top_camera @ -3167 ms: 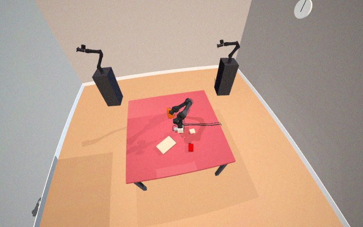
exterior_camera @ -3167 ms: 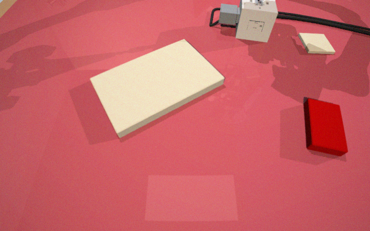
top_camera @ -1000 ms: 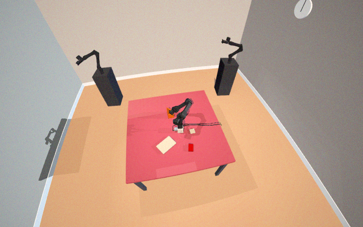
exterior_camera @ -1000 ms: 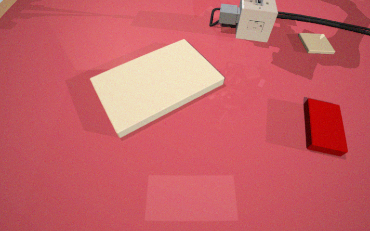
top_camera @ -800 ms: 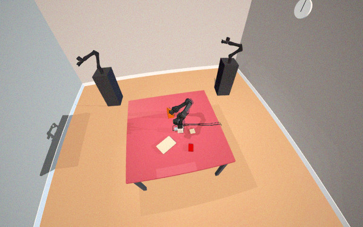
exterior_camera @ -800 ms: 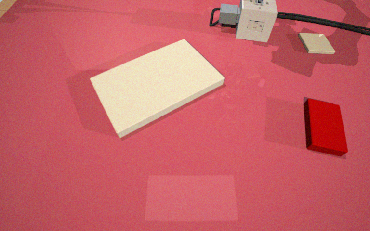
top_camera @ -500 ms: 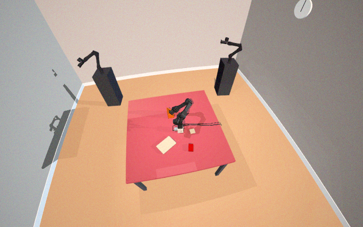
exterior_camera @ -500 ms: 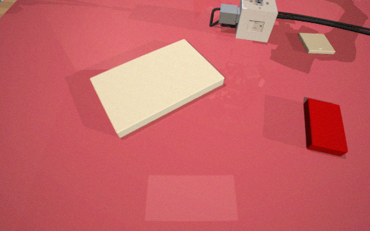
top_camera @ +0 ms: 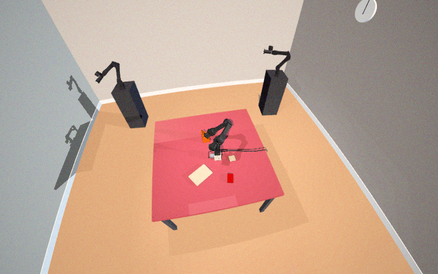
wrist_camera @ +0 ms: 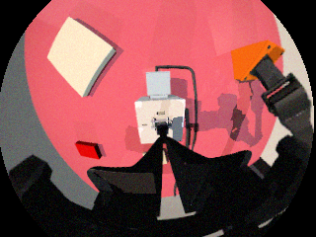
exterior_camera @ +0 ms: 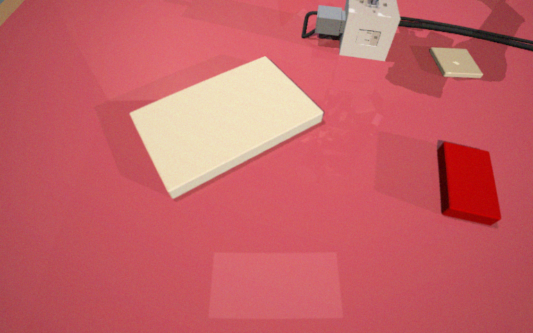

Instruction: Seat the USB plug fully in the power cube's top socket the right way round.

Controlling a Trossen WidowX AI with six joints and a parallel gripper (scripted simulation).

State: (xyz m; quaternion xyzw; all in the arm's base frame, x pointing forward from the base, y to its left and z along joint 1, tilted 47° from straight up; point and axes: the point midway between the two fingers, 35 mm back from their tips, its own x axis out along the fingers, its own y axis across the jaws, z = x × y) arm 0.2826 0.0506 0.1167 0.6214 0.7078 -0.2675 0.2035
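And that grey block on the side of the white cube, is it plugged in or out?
In, it seems: the grey block sits right against the side of the white cube, no prongs showing.
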